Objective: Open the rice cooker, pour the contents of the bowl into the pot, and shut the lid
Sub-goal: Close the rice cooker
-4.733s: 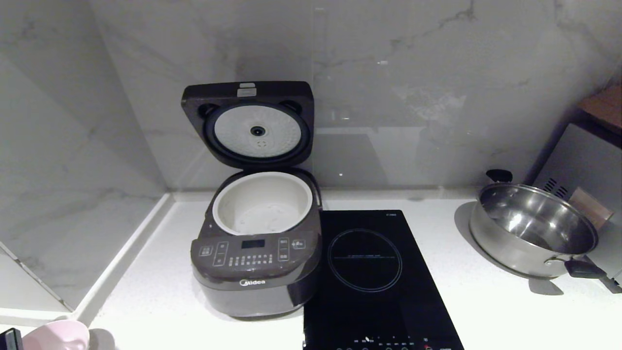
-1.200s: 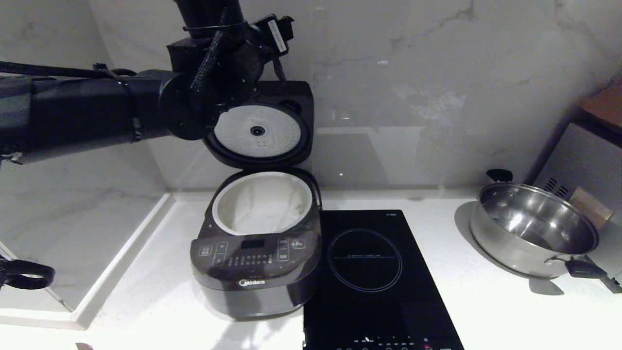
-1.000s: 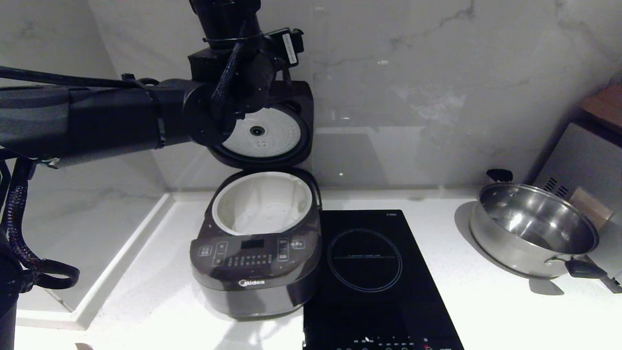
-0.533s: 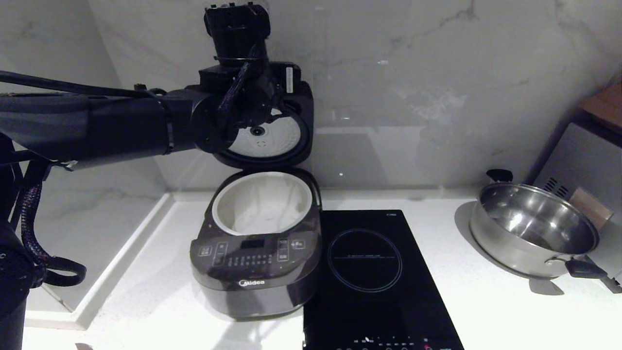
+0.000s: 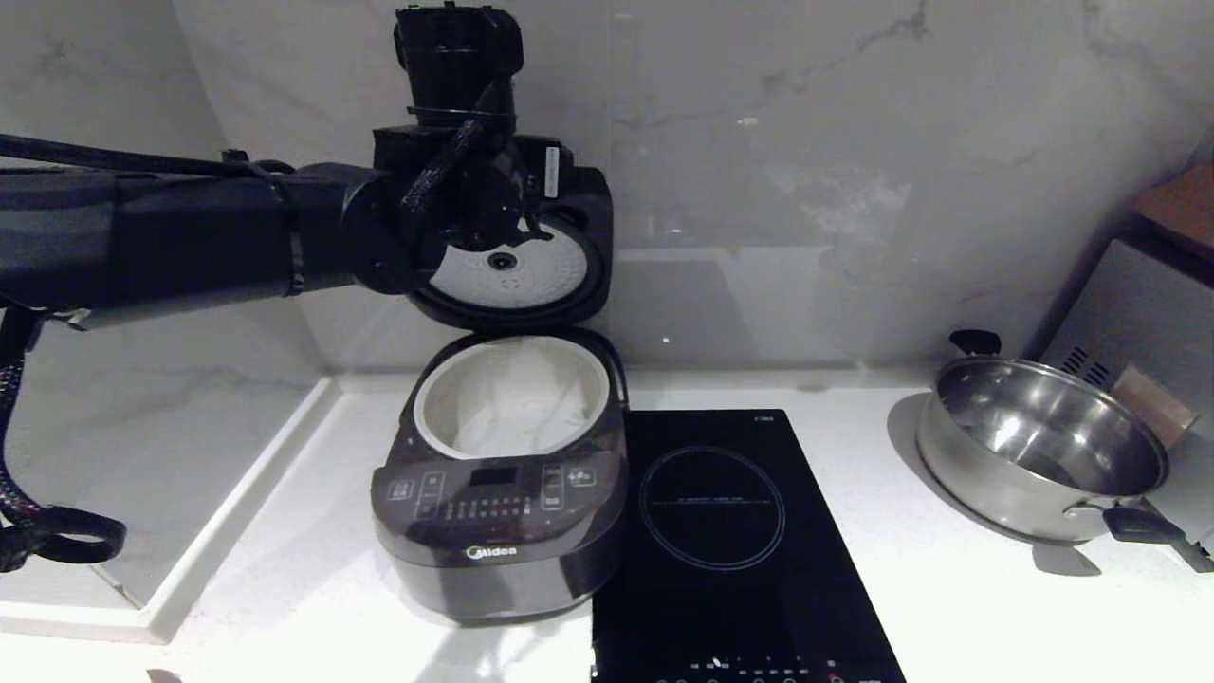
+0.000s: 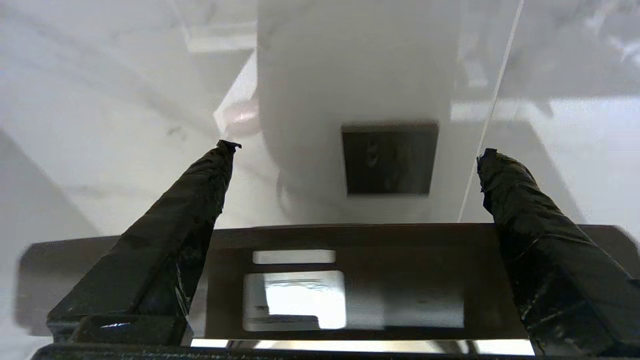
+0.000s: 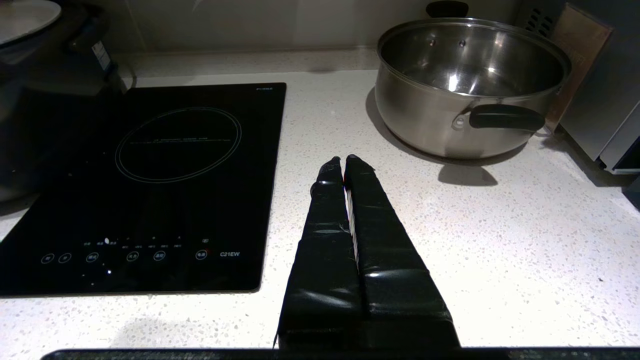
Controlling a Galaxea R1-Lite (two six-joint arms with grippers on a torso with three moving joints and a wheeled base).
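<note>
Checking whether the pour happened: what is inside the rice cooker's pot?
The pot shows cream walls and a pale floor; no contents can be told apart. The near rim hides its front wall.

Head view dim, greyish. Counter [image 5: 948, 607] glows bright white in front of rice cooker [image 5: 498, 493]. Soft dark shadow on counter left of steel pan [image 5: 1039, 446], shiny glints inside pan. Left wrist view washed out, very bright, blurry; lid [image 6: 360, 280] edge fuzzy, white glare patch on it.
</note>
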